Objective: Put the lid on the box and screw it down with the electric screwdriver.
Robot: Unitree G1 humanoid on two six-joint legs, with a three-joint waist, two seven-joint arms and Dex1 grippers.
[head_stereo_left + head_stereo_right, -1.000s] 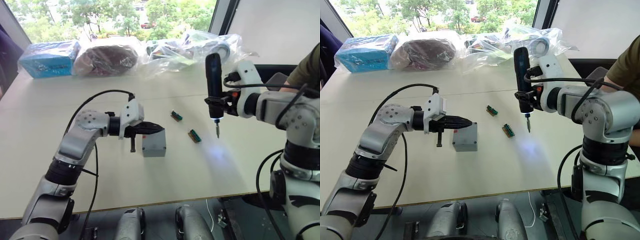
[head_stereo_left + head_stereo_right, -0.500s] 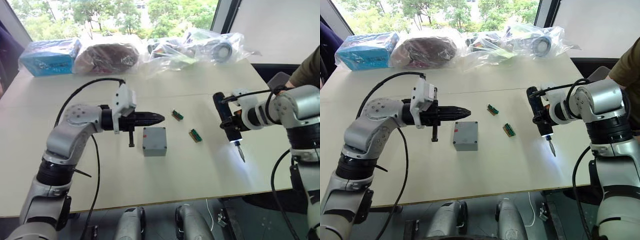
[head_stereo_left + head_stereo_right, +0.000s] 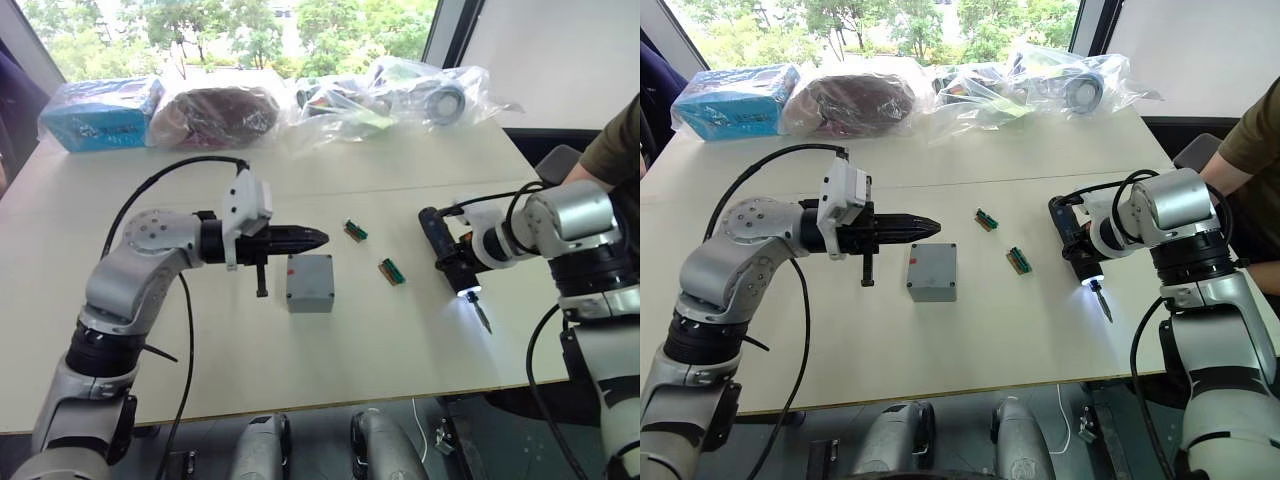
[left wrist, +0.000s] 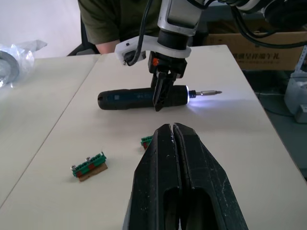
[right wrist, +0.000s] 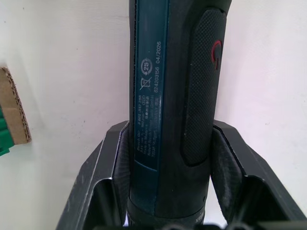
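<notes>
The right gripper (image 4: 163,93) has the electric screwdriver (image 4: 144,98) clamped between its two fingers and holds it lying almost flat, low over the worktop (image 3: 330,370) toward its right edge. The bit aims at the near right corner and the small light at the tip is on. Held so low and level, it looks to me as if the tool is being laid down, not brought to a screw; its job appears finished.

The box (image 3: 308,282) sits near the middle of the worktop with the lid (image 3: 309,270) flat on top, so the closing step seems done, though I cannot make out the corner screws from here. A small red mark shows on the lid's left edge.

The left gripper (image 3: 305,238) hangs just above and behind the box's far left corner with its fingers pressed together on nothing. It points toward the right edge, apart from the lid, probably clearing away from it.

By count: one box, one lid, one screwdriver. Two tiny green connector blocks (image 3: 353,231) (image 3: 390,271) lie between the box and the screwdriver, out of the way. Along the far edge are one blue packet (image 3: 98,115) at the far left corner and several clear plastic bags (image 3: 380,95). A person's sleeve (image 3: 1250,140) shows past the right edge.
</notes>
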